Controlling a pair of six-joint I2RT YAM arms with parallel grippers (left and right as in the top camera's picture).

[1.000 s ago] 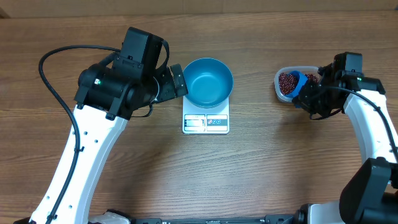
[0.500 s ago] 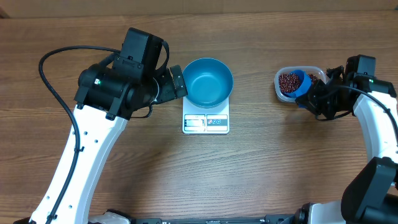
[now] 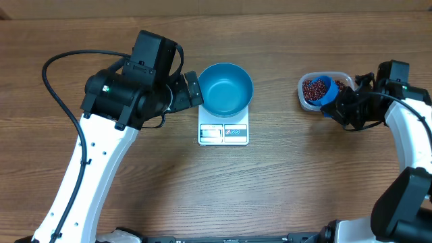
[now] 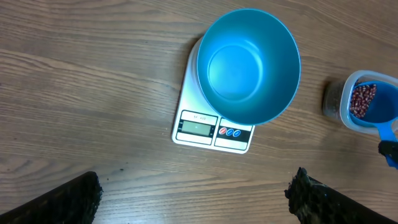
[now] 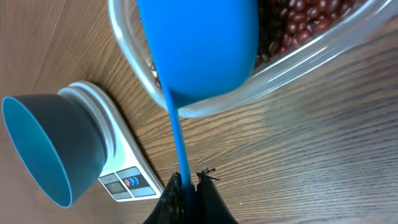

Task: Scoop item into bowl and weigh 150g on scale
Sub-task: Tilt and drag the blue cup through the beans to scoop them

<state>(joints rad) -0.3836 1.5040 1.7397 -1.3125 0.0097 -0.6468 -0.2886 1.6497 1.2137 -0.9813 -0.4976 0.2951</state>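
**Desk:** Overhead, what's where?
**Photographer:** A blue bowl (image 3: pixel 225 88) sits on the scale (image 3: pixel 223 133), mid-bench (image 3: pixel 283 175). At far right, beans (image 3: pixel 310 89) fill a scoop (image 3: pixel 326 92) over a clear tub (image 3: pixel 339 74). The left end effector (image 3: pixel 194 88) stands just beside the bowl, jaws spread wide. The right end effector (image 3: pixel 343 109) is clamped on the scoop's handle.
**Desk:** Left wrist?
**Photographer:** Two fingertips sit far apart at the bottom edge. The bowl is on the scale ahead, and the loaded scoop is at the tub on the right.
**Desk:** Right wrist?
**Photographer:** Fingers pinch the thin blue handle. The scoop's underside hangs over the tub's rim, with beans in the tub behind it. Bowl and scale are at lower left.
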